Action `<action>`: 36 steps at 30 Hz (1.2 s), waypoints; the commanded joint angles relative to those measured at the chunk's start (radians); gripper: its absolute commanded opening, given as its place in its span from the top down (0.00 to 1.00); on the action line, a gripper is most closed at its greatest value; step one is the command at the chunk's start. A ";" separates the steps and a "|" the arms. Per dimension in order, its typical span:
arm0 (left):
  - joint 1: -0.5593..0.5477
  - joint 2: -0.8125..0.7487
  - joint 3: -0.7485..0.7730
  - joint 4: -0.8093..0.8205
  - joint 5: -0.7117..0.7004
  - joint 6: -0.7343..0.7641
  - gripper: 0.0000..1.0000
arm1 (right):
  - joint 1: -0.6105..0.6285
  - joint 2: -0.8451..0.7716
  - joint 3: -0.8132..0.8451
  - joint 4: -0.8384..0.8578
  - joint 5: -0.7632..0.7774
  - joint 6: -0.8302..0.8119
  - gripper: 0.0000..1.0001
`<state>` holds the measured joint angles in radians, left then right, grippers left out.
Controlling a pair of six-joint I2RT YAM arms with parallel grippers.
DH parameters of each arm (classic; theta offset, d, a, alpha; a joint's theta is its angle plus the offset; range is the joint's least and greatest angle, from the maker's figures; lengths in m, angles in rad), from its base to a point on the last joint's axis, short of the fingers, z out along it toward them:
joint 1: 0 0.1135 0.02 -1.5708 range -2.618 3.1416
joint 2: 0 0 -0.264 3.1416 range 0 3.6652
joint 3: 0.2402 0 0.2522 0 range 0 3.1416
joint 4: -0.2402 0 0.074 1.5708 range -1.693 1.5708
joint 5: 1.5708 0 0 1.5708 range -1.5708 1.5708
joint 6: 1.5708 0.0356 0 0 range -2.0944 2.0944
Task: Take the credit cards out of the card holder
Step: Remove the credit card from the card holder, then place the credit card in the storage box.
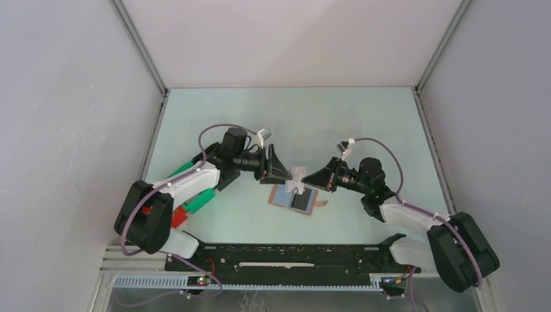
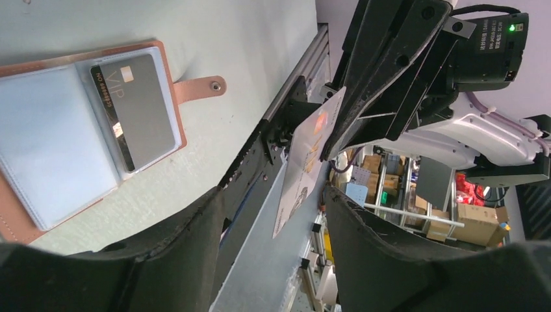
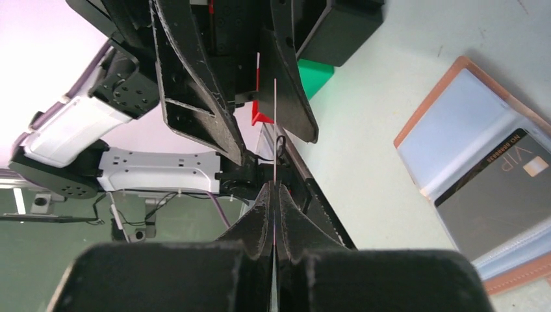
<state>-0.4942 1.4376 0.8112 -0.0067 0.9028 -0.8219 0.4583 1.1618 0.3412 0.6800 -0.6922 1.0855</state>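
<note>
The tan card holder [image 1: 281, 197] lies open on the table, showing pale sleeves and a black VIP credit card [image 2: 133, 107] tucked in one of them [image 3: 503, 195]. Above the holder, my right gripper [image 3: 274, 195] is shut on a white credit card [image 2: 305, 159], which appears edge-on in the right wrist view. The card [image 1: 298, 177] is roughly flat in the air. My left gripper [image 2: 273, 195] is open, its fingers [image 3: 195, 84] standing on either side of the card's free end without touching it. From above, the left gripper [image 1: 286, 173] faces the right gripper [image 1: 307, 181].
Green bins [image 1: 195, 201] and a red bin [image 1: 179, 218] sit under the left arm near the table's left side. A black rail [image 1: 292, 257] runs along the near edge. The holder's closing tab [image 2: 198, 88] sticks out toward the right arm's side.
</note>
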 commanded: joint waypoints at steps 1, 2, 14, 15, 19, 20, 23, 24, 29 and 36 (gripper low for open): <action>0.002 -0.056 -0.035 0.096 0.056 -0.050 0.37 | -0.006 0.041 0.036 0.152 -0.027 0.076 1.00; 0.003 -0.059 -0.040 0.117 0.061 -0.065 0.38 | -0.006 0.054 0.036 0.184 -0.026 0.090 1.00; 0.003 -0.058 -0.108 0.306 0.081 -0.187 0.77 | 0.021 0.180 0.057 0.312 -0.018 0.160 1.00; 0.003 -0.056 -0.106 0.300 0.077 -0.186 0.84 | 0.023 0.183 0.059 0.312 -0.018 0.161 1.00; 0.011 -0.060 -0.077 0.171 0.038 -0.112 1.00 | 0.024 0.184 0.059 0.293 -0.018 0.160 1.00; 0.018 -0.067 -0.071 0.138 0.028 -0.094 1.00 | 0.023 0.181 0.058 0.277 -0.017 0.158 0.94; 0.067 -0.110 -0.062 0.029 0.004 -0.040 1.00 | 0.012 0.146 0.059 0.192 -0.002 0.129 0.42; 0.093 -0.136 -0.059 -0.037 -0.010 -0.004 1.00 | 0.008 0.123 0.059 0.145 0.012 0.106 0.34; 0.293 -0.335 -0.053 -0.386 -0.076 0.161 1.00 | -0.049 -0.038 0.072 -0.230 0.153 -0.042 0.26; 0.709 -0.530 -0.055 -0.764 -0.072 0.345 1.00 | -0.114 -0.051 0.081 -0.354 0.137 -0.111 0.26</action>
<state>0.0505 0.9649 0.7174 -0.4622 0.8417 -0.6415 0.3588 1.1049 0.3946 0.4381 -0.5705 1.0492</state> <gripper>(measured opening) 0.009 0.739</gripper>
